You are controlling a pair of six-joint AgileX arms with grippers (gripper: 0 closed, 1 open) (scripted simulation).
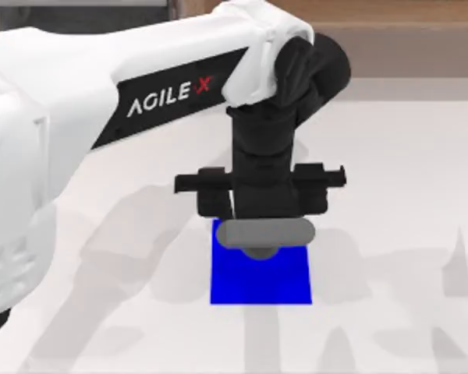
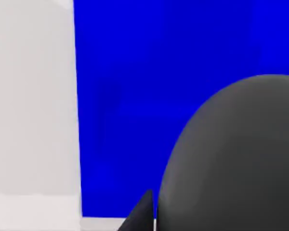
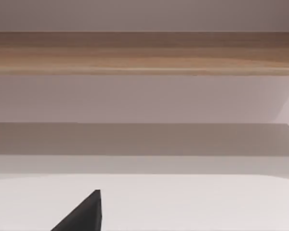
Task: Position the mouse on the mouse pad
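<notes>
1. Over the middle of the table (image 1: 390, 171), in the top view, the left arm (image 1: 101, 109) reaches in from the left edge, with its black wrist pointing down. The left gripper (image 1: 259, 243) hangs above the far edge of the blue pad (image 1: 261, 280). A grey bar sits across that far edge, and just under it a small dark rounded shape, the mouse (image 1: 257, 252), peeks out over the pad's far middle. The wrist covers the fingers, so whether they clasp the mouse I cannot tell. The pad lies flat near the table's centre, well away from every table edge.

2. Close above the pad, in the left wrist view, blue pad (image 2: 135, 96) covers most of the frame, with pale table (image 2: 33, 120) along one side and a thin strip past one pad edge. The dark grey, domed mouse (image 2: 231, 159) sits over the pad. A black fingertip (image 2: 142, 214) stands just beside the mouse; contact cannot be judged.

3. At the table's surface, in the right wrist view, pale table (image 3: 192, 202) runs toward a wooden band (image 3: 144, 53) on the far wall. One black fingertip (image 3: 84, 214) of the right gripper shows at the frame's edge; its grip state cannot be told.
</notes>
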